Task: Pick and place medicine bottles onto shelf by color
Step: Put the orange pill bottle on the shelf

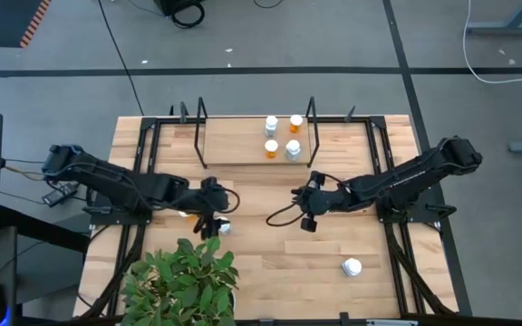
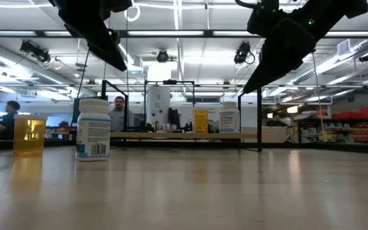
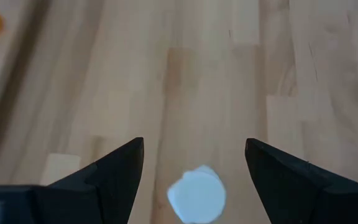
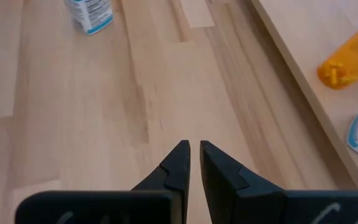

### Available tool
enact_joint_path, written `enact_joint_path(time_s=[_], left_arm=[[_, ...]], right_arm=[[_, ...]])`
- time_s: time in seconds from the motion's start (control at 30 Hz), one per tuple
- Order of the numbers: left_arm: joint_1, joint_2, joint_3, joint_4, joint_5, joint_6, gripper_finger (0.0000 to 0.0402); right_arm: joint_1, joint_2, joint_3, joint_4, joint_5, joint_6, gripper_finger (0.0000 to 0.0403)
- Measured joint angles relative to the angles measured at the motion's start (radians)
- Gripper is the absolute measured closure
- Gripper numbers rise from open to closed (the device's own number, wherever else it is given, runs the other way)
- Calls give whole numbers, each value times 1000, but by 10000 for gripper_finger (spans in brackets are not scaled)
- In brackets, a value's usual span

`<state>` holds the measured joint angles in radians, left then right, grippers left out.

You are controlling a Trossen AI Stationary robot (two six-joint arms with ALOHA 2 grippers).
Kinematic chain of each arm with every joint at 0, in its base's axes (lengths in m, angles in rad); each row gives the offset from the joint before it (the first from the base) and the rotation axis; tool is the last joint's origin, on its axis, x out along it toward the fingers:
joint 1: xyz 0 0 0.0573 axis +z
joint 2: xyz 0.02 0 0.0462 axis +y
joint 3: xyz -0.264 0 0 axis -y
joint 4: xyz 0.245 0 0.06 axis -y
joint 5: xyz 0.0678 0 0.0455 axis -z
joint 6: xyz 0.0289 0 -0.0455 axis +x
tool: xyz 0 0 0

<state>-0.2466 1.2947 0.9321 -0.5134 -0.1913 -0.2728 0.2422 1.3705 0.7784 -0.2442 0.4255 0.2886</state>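
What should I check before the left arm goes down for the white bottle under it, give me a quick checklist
1. Left gripper open: ok, fingers spread wide.
2. White bottle between the fingers: ok, its cap shows in the gap, upright.
3. Gripper low enough to grasp: not ok, it hangs above the cap.
4. Right gripper out of the way: ok, shut, empty, over bare table mid-board.
5. Shelf has room: ok, four bottles cluster at its right end, the rest is bare.
6. Other bottles close to the target: yes, an orange one stands beside it.
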Motion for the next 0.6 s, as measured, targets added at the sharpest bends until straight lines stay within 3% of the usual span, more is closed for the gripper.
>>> enact_joint_path(time_s=[0.2,0.33,0.6], left_arm=[[-11,23,19,-68,39,-34,115],[-18,23,19,-223,23,-74,115],[-10,23,19,-531,-25,-391,115]], right_arm=[[30,0,0,0,-1,1,357],[41,0,0,0,-2,5,357],[43,0,0,-1,-3,22,357]])
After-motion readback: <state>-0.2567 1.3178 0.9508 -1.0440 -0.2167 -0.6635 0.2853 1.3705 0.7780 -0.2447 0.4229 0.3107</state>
